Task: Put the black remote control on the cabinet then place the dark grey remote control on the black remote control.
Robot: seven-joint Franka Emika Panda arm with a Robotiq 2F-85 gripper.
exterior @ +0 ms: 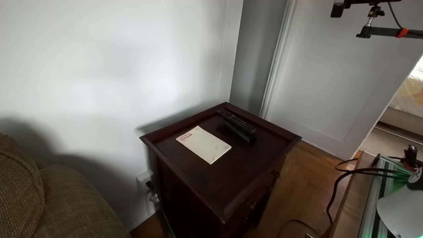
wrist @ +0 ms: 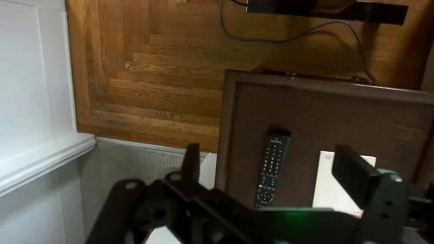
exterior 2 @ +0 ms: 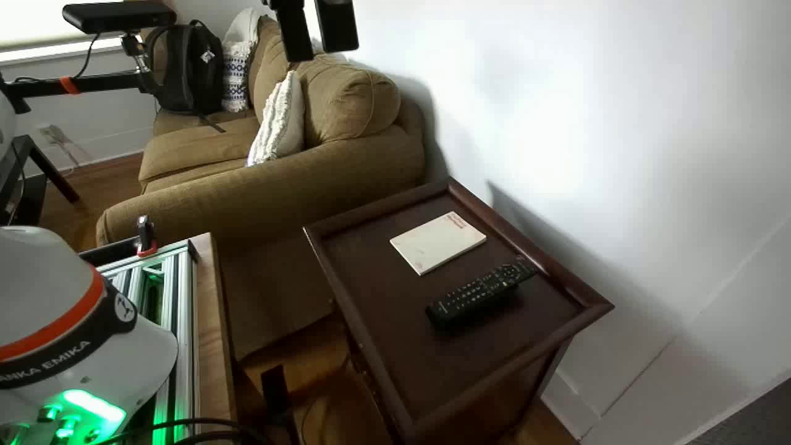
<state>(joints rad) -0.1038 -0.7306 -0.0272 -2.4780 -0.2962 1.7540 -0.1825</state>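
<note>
The dark reddish-brown cabinet (exterior: 211, 185) has a raised-edge top and shows in all views, also in an exterior view (exterior 2: 371, 296). On it lies a dark remote with many buttons (exterior: 239, 124), also seen in an exterior view (exterior 2: 479, 290) and the wrist view (wrist: 271, 166). It appears to rest on a second dark, long thing, probably the other remote (exterior: 244, 135), mostly hidden beneath it. I cannot tell by shade which is dark grey and which black. My gripper (wrist: 268, 149) is open and empty, above the cabinet top; its fingers also show in an exterior view (exterior 2: 321, 52).
A white booklet (exterior: 204, 144) lies on the cabinet beside the remotes. A tan sofa (exterior 2: 266, 191) stands beside the cabinet. The robot's base table (exterior 2: 207, 321) is on the opposite side from the wall (exterior: 115, 66). Camera brackets (exterior: 393, 32) jut out above.
</note>
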